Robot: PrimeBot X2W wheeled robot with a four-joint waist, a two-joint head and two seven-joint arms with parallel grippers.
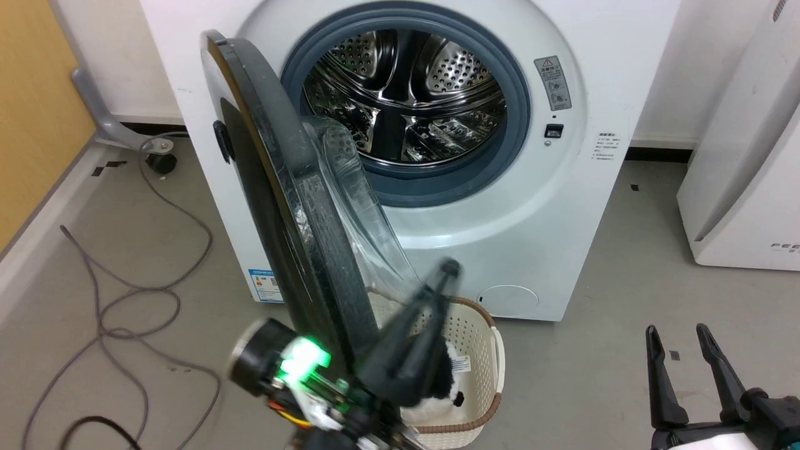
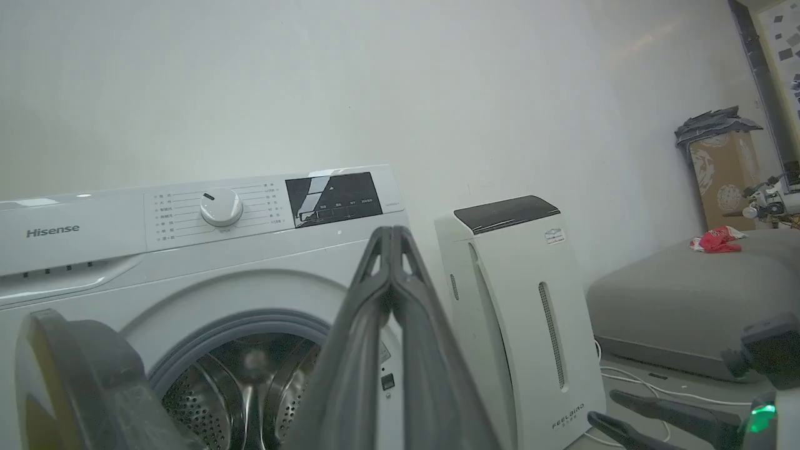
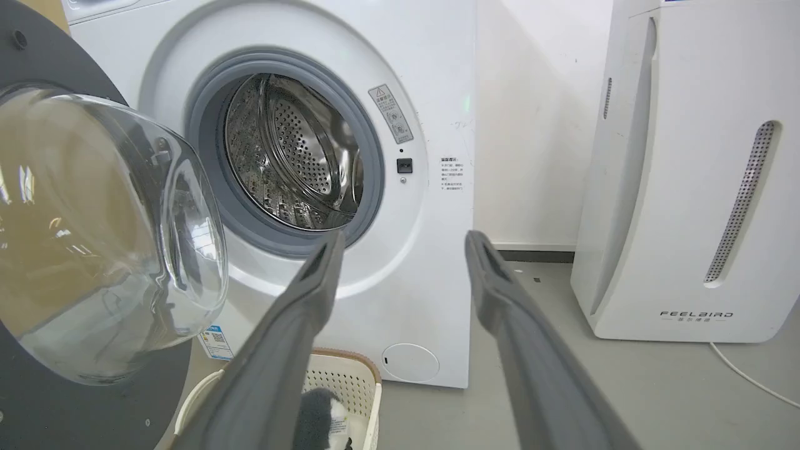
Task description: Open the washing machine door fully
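The white washing machine (image 1: 550, 206) stands ahead with its steel drum (image 1: 406, 94) exposed. Its round black door (image 1: 294, 206) is swung out on the left, edge-on to the head view, the clear glass bowl (image 3: 106, 237) bulging toward the drum. My left gripper (image 1: 449, 270) is shut and holds nothing; it sits just right of the door's lower inner edge, tips raised in front of the machine (image 2: 187, 250). Whether it touches the door I cannot tell. My right gripper (image 1: 678, 334) is open at the lower right, apart from the machine (image 3: 412, 112).
A cream laundry basket (image 1: 481, 350) with a black-and-white plush toy stands on the floor below the door. A white FEELBIRD appliance (image 1: 744, 175) stands to the right. Grey cables (image 1: 125, 300) loop across the floor at the left, near a wooden panel (image 1: 31, 112).
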